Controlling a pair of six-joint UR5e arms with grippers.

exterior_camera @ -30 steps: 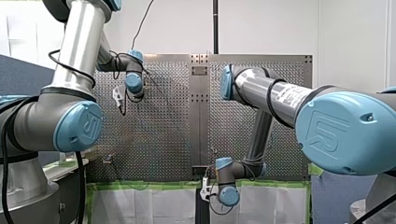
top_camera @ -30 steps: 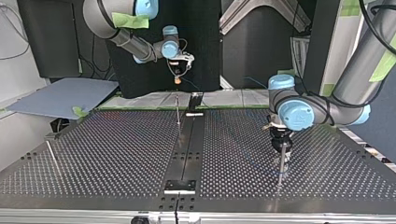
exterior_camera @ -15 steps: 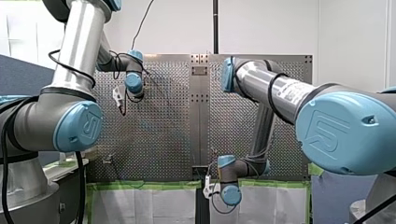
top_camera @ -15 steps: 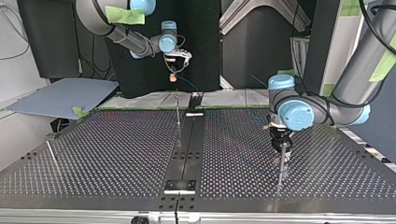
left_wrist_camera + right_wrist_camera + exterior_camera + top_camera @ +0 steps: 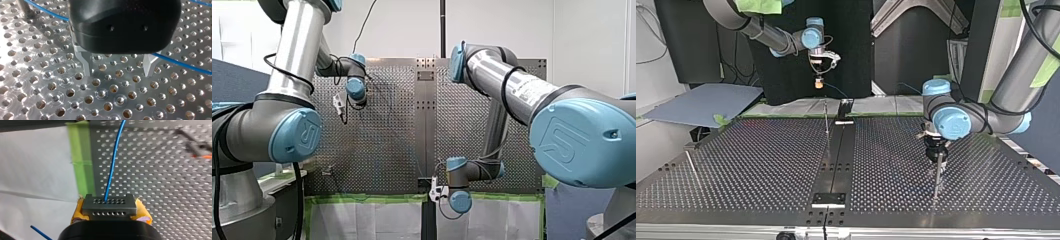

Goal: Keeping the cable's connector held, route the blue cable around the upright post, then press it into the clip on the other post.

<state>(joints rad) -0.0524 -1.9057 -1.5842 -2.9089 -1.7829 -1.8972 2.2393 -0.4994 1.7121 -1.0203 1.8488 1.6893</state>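
Risk of the connector (image 5: 109, 206) twisting out of the right gripper (image 5: 110, 213) — from the blue cable (image 5: 113, 162) tugged taut in routing.
Small grey block with rows of holes, pinched between yellow pads (image 5: 143, 212); thin cable runs straight ahead over the desk (image 5: 155, 170). Left gripper (image 5: 117, 65) spread, cable just behind it — ungripped.

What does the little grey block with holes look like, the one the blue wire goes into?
The small grey connector block is rectangular and looks like metal, with two rows of little round holes. My right gripper holds it in the air, yellow pads pressed on two opposite sides. The thin blue cable goes into one hole of the row farther from the gripper and runs off over the perforated table.
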